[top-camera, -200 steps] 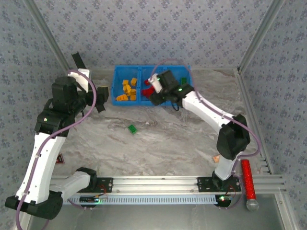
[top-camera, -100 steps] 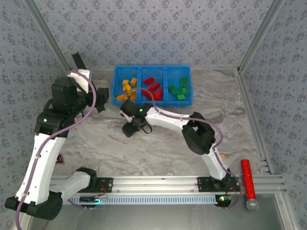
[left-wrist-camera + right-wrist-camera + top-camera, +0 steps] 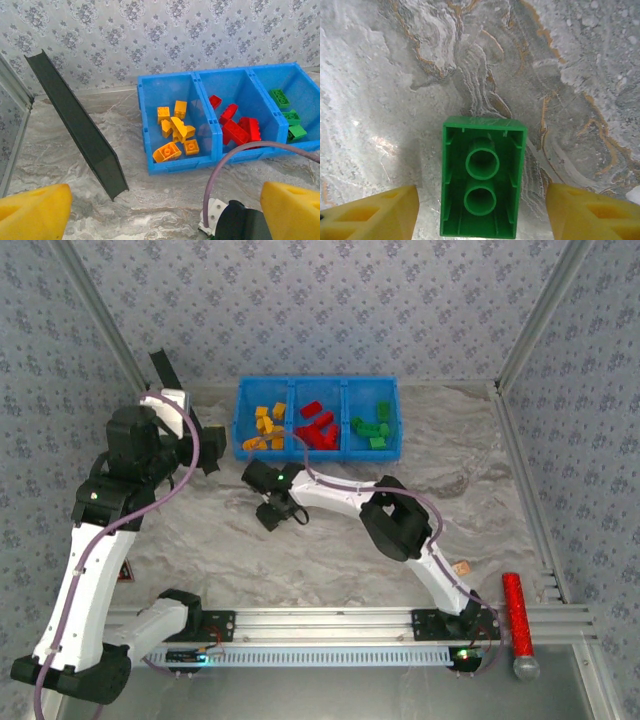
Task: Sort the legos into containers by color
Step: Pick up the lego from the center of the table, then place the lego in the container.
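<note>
marbled surface (image 3: 250, 560), from above: the sort looks nearly done, orange, red and green legos (image 3: 318, 428) parted among the blue bin's (image 3: 318, 454) three compartments, right gripper (image 3: 272, 512) down before it. left wrist view shows the left gripper (image 3: 162, 210) spread wide, idle. right wrist view adds the remainder: one green lego (image 3: 482, 175) underside-up between parted fingers (image 3: 370, 215), untouched.
</note>
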{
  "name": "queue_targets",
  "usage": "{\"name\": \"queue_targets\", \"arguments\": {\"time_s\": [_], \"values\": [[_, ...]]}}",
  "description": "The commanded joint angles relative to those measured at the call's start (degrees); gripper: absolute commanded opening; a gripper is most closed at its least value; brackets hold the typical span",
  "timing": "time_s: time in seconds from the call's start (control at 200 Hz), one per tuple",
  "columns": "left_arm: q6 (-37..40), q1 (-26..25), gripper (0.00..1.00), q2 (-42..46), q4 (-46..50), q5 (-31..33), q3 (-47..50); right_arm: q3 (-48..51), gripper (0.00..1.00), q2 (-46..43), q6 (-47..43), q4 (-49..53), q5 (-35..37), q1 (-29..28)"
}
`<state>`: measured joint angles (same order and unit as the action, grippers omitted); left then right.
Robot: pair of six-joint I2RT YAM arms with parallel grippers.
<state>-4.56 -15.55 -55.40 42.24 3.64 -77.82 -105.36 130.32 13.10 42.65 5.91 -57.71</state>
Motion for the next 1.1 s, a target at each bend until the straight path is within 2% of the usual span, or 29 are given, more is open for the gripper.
{"name": "queue_targets", "arguments": {"time_s": [0.0,0.325,0.385,0.46,0.61,0.74,0.835,0.965,1.095], "values": [[-0.3,0.4,0.97,0.3,-1.5,-1.3,0.0,-2.4,0.64,1.9,-0.6,1.6,2.0,-0.3],[-0.3,0.5,0.97,0.2,-1.5,-1.3,0.5,-3.1,0.38,2.5,-1.8,0.5,1.1,0.9],[-0.4,0.5,0.97,0.3,-1.4,-1.2,0.5,-2.7,0.36,1.8,-1.9,0.8,1.3,1.4],[-0.3,0.5,0.97,0.4,-1.3,-1.1,0.7,-0.6,0.32,-0.7,-1.9,0.6,1.6,2.4],[-0.1,0.5,0.97,1.0,-1.3,-1.2,1.6,7.7,0.31,-11.0,-2.5,2.5,4.4,6.0],[0.0,0.6,0.97,0.8,-2.0,-1.3,2.3,16.0,0.3,-22.4,-3.2,3.6,5.8,13.1],[-0.3,0.6,0.97,0.4,-2.5,-1.9,2.7,18.5,0.3,-27.3,-4.3,4.7,5.2,19.9],[-0.8,1.0,0.97,-0.2,-3.0,-3.5,3.0,18.6,0.29,-30.1,-6.2,4.2,4.1,28.1],[-1.2,2.0,0.97,-0.7,-3.0,-4.3,3.3,15.3,0.28,-27.9,-7.6,3.0,2.3,34.2]]}}
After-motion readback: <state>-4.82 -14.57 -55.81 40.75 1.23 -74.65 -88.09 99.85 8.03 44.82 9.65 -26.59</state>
